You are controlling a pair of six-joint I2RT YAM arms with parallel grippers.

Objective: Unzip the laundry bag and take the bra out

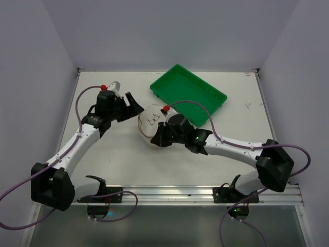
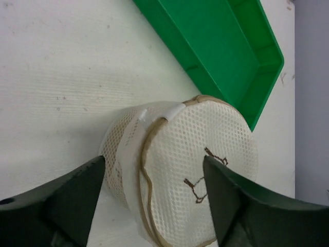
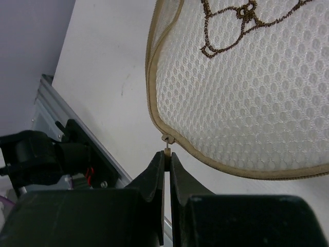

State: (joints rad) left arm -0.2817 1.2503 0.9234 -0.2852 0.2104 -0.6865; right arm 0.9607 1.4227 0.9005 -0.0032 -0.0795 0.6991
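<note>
Mid-table, just near of the green rectangular plastic tray (image 1: 185,87), sits the white round drum-shaped mesh laundry bag (image 1: 150,122), on the white table (image 1: 118,154) between the two arms.

Right gripper (image 3: 167,154): jaws fully closed, pinching the small tan zipper pull (image 3: 166,141) at the rim of the printed face. Left gripper (image 2: 154,160): jaws wide apart, holding nothing, the bag's side wall framed between the fingers. Contact with the mesh can't be told.

Step in hand, as I read it: start of the unzip; the zip looks mostly closed. To do it well:
- close the left gripper on the drum wall first, else the bag likely just drags
- draw the zipper pull along the curved tan zip line, not straight away from the face
- keep the pinch square on the tab, since it's thin and could slip

Orientation: the bag is tipped, bra drawing facing up and toward the left arm. The drum axis runs through that face. It's squat, with no clear long axis.
</note>
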